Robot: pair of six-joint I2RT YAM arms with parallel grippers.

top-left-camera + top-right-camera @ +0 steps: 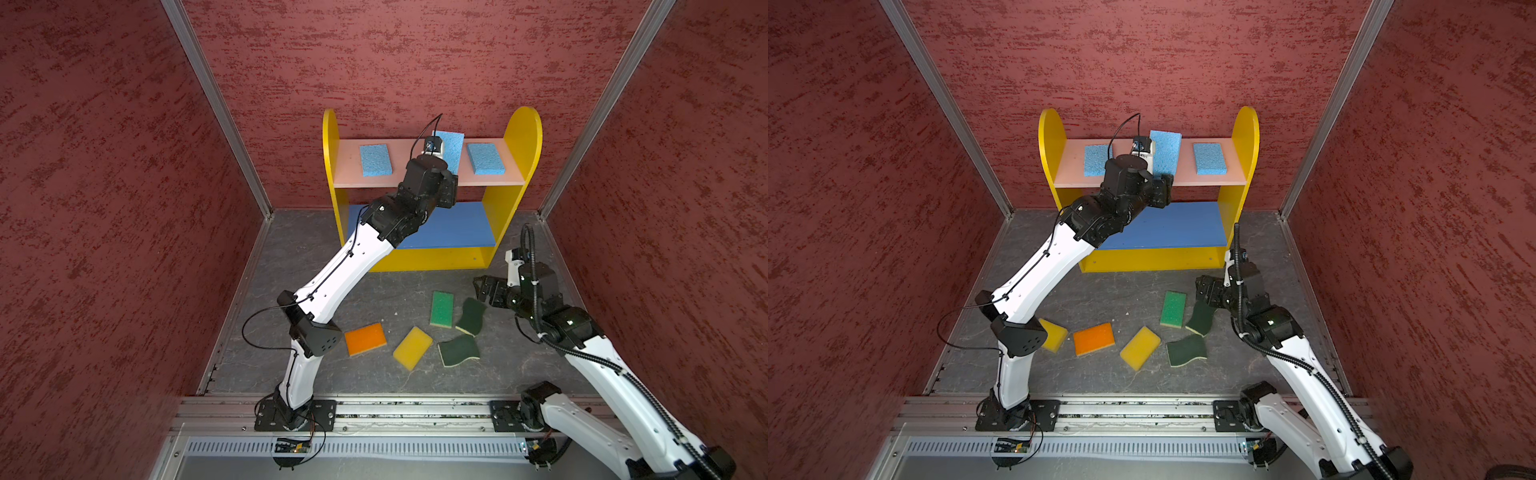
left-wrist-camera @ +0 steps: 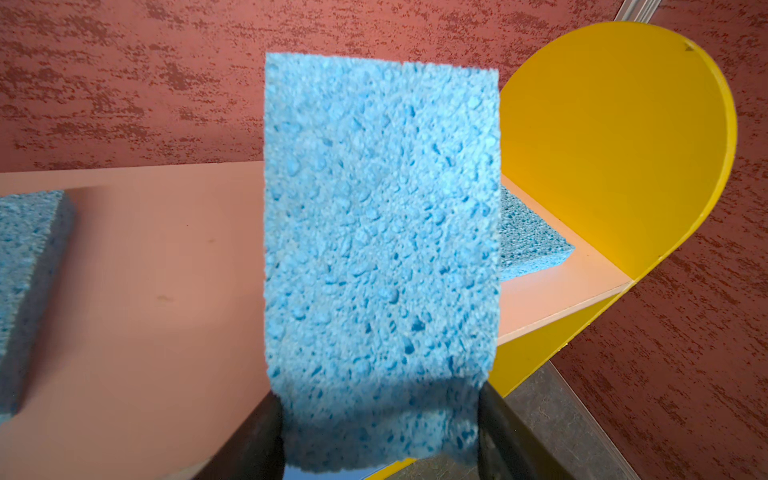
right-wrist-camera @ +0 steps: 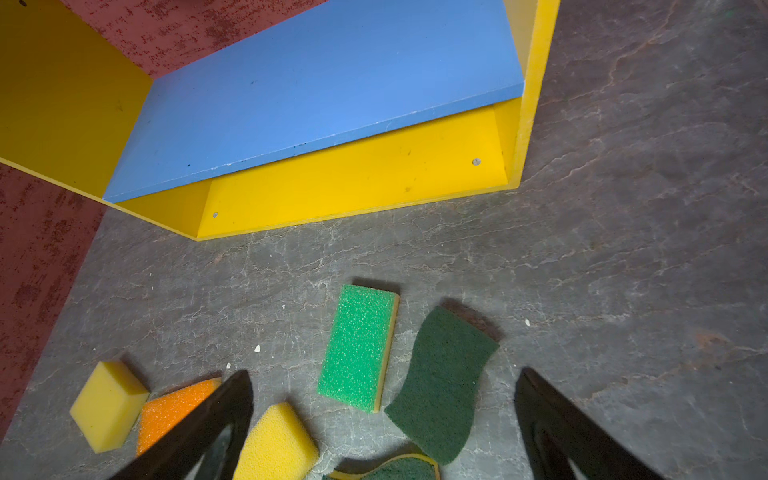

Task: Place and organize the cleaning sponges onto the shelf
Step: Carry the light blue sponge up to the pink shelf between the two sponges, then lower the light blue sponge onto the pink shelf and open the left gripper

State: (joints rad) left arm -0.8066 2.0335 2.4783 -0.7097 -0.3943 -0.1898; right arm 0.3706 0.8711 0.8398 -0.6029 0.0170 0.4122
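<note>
Step in hand: you are setting the third blue sponge (image 2: 380, 228) on the pink board (image 1: 374, 180) of the shelf (image 1: 523, 133).
Left claw (image 2: 380, 415): pinching the near end of that sponge, which juts ahead of it, tilted up over the board.
Neighbours: one flat blue sponge (image 1: 375, 160) to the claw's left and another flat blue sponge (image 1: 485, 158) to its right, both apart from the held one.
Contact: probably not touching the board; the underside is hidden.
Right claw (image 3: 384, 374): spread and empty over the bench (image 3: 623, 249), with the green-topped sponge (image 3: 359, 347) and a wavy dark green sponge (image 3: 442, 382) just ahead and below.
Left to do: six sponges lie on the bench; the blue board (image 1: 457, 228) is bare.
Next move: tip the far end down flat into the gap, square to both neighbours, then release and back straight out.
</note>
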